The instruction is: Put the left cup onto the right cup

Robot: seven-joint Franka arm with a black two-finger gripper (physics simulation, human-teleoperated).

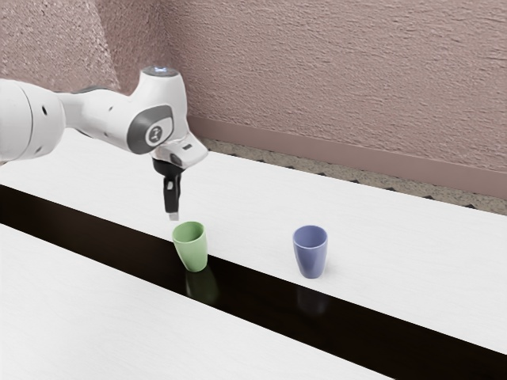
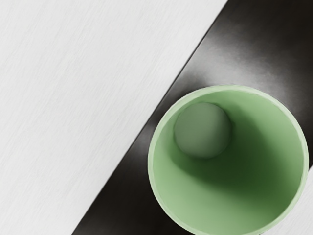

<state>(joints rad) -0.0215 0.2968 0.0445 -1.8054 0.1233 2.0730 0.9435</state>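
Gripper (image 1: pixel 172 211): black, two-finger, on the white arm (image 1: pixel 71 119), pointing straight down and holding nothing; whether it is open or closed cannot be told. Green cup (image 1: pixel 190 246) (image 2: pixel 230 161): upright, mouth up, just beneath the gripper and not touching it, standing on the black strip (image 1: pixel 95 233) of the white table (image 1: pixel 396 229). Blue cup (image 1: pixel 310 251): upright, at the strip's edge, well apart from the gripper, beyond the green cup toward the exterior view's right.
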